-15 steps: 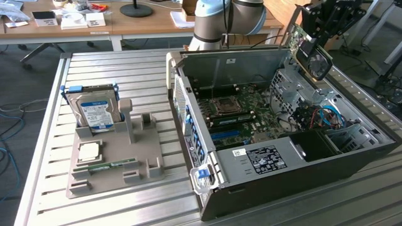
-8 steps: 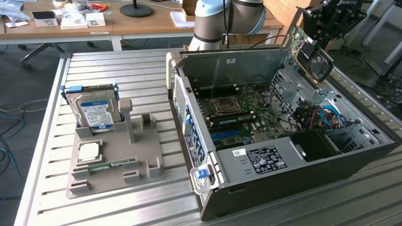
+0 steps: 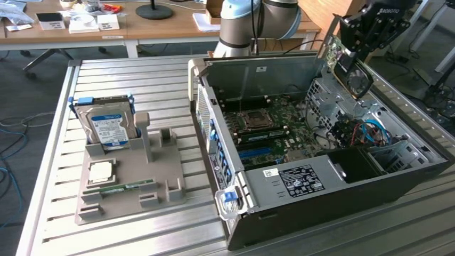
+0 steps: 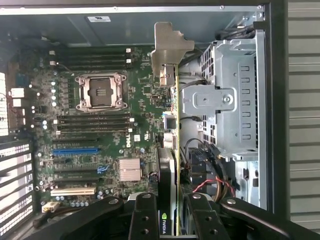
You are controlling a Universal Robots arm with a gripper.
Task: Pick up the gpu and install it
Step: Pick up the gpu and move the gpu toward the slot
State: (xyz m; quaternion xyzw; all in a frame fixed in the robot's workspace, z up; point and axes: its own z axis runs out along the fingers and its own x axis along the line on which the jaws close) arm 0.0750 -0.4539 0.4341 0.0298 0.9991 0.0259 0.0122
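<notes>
The claw (image 3: 355, 50) pinches the gpu (image 3: 353, 77) tight and holds it up in the air. The card hangs over the far end of the open computer case (image 3: 334, 197), on the exterior view's right. The green board (image 4: 100, 125) lies below it.

Drive cage (image 4: 230, 100) and cables (image 4: 210, 177) flank the gpu (image 4: 170, 125); motherboard (image 4: 145, 95) side open.
</notes>
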